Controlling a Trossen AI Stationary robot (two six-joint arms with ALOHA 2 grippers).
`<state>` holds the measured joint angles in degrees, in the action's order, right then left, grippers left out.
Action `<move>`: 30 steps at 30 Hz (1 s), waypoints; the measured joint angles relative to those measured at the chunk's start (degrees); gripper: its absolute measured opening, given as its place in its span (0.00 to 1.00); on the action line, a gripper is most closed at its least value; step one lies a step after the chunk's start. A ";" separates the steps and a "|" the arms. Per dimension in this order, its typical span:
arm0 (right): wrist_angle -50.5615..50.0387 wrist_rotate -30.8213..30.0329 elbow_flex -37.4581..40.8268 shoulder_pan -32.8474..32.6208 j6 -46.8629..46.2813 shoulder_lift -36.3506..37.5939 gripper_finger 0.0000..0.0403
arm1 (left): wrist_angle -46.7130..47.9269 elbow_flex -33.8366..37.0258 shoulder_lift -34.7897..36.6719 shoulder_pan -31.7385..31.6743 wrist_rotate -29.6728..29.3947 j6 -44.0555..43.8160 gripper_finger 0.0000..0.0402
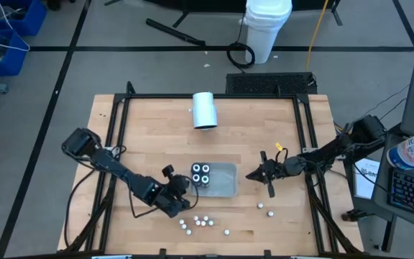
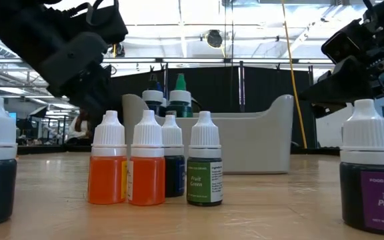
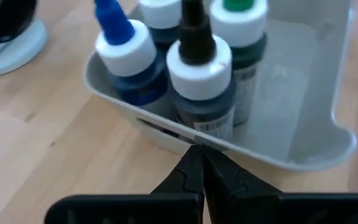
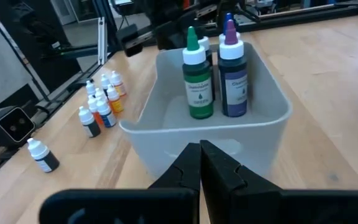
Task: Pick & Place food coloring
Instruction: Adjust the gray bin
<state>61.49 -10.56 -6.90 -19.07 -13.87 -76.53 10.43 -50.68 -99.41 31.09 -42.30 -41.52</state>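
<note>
We are seeing four tall dropper bottles (image 1: 200, 173) standing in the grey plastic tray (image 1: 225, 181) — small white-capped food-coloring bottles (image 1: 196, 222) are waiting at six o'clock on the wooden desk (image 1: 157, 129); both the left gripper (image 1: 182, 188) and right gripper (image 1: 254, 175) are closed, holding nothing.

I see a grey tray (image 1: 225, 180) mid-tabletop holding 4 bottles (image 1: 200, 173) at its left end. My left gripper (image 1: 185, 185) sits beside it, my right gripper (image 1: 254, 175) opposite. Small food coloring bottles (image 1: 196, 222) dot the near edge.

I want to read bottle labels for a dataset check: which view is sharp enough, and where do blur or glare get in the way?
Low view: the green bottle label is legible, the purple bottle partly; bright ceiling glare behind. Left wrist view: the bottles in the tray are blurred. High view: the loose bottles are mere dots.
</note>
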 joint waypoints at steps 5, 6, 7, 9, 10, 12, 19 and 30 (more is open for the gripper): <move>0.06 -0.09 0.00 0.00 0.00 0.00 0.00 | -2.05 0.00 -1.56 -0.28 0.85 0.71 0.02; 0.01 -0.16 0.00 0.00 0.00 0.00 0.00 | -2.29 0.00 -1.82 -0.33 0.81 0.69 0.01; 0.00 -0.16 0.00 0.00 0.02 0.00 0.00 | -2.72 0.00 -2.15 -0.31 0.77 0.70 0.01; 0.03 -0.15 0.00 0.00 0.20 0.00 0.00 | -3.51 -0.02 -2.73 -0.26 0.88 0.73 0.01; 0.01 -0.16 0.00 0.00 0.21 0.00 0.00 | -3.27 0.01 -2.80 -0.26 1.20 0.83 0.02; 0.00 -0.14 0.00 0.00 0.22 0.00 0.00 | -3.25 0.00 -2.76 -0.28 1.32 0.86 0.02; 0.00 -0.16 0.00 0.00 0.11 0.00 0.00 | -2.14 0.00 -2.74 -0.27 0.72 1.00 0.02; -0.03 -0.14 0.00 0.00 0.96 0.00 0.00 | 10.73 0.02 1.80 -0.26 -3.11 -1.48 0.02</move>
<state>61.46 -10.70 -6.90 -19.07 -12.91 -76.53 21.16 -50.65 -97.60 30.83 -45.42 -43.00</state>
